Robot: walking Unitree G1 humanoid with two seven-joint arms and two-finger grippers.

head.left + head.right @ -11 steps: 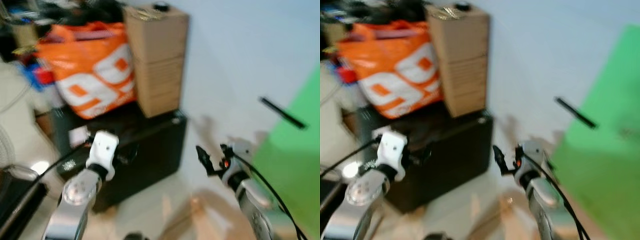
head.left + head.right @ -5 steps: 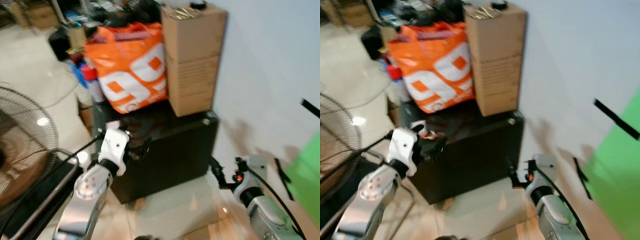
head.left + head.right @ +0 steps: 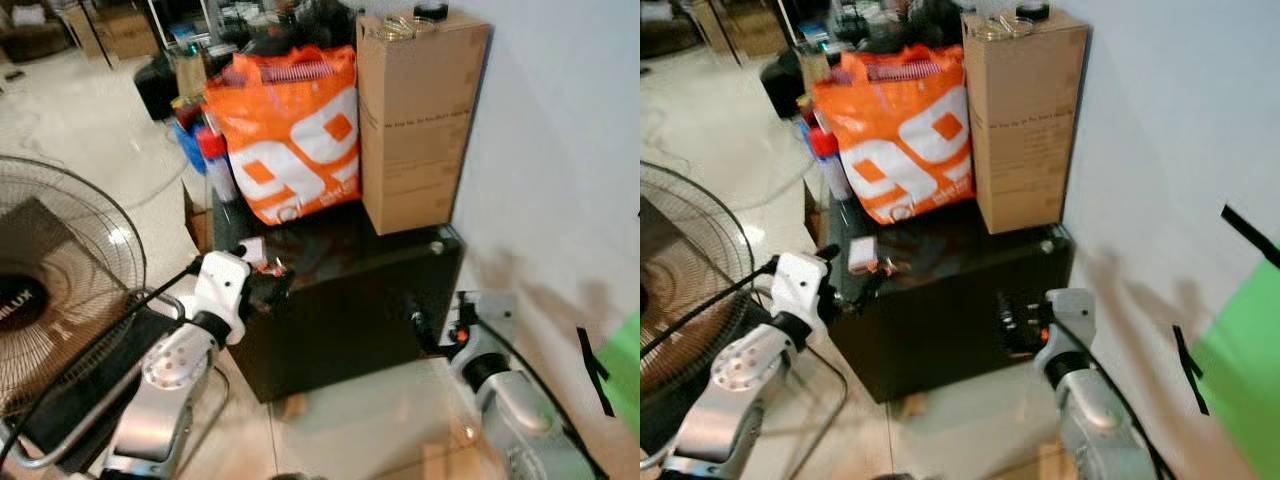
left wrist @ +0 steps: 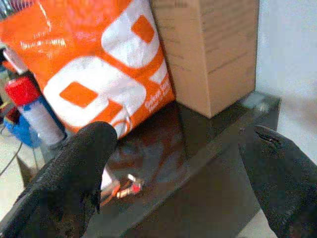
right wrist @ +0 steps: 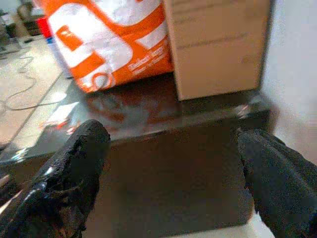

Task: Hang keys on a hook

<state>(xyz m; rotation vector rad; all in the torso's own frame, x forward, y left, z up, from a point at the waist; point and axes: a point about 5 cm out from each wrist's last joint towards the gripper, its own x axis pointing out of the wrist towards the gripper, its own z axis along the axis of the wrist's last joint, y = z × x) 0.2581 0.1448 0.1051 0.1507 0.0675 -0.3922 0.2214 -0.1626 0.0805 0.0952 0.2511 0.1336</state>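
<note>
A small bunch of keys (image 4: 128, 186) with a red piece lies on the glossy top of a black cabinet (image 3: 350, 300), near its front left corner, beside a white tag (image 3: 864, 253). My left gripper (image 3: 278, 290) is open, held at the cabinet's front left corner, just short of the keys. In the left wrist view its fingers (image 4: 74, 173) stand wide apart with the keys between them, farther off. My right gripper (image 3: 418, 325) is open too, low in front of the cabinet's right front face. Nothing is held.
An orange and white bag (image 3: 290, 130) and a tall cardboard box (image 3: 420, 110) stand on the cabinet against the white wall. A spray can with a red cap (image 3: 218, 160) is behind. A floor fan (image 3: 60, 260) stands at left. Black tape strips (image 3: 1188, 370) and a green sheet (image 3: 1240, 380) are at right.
The camera has swung left and steadied: the cabinet sits more central, the fan has come into view, the green sheet has slid off right. Both grippers stay open before the cabinet.
</note>
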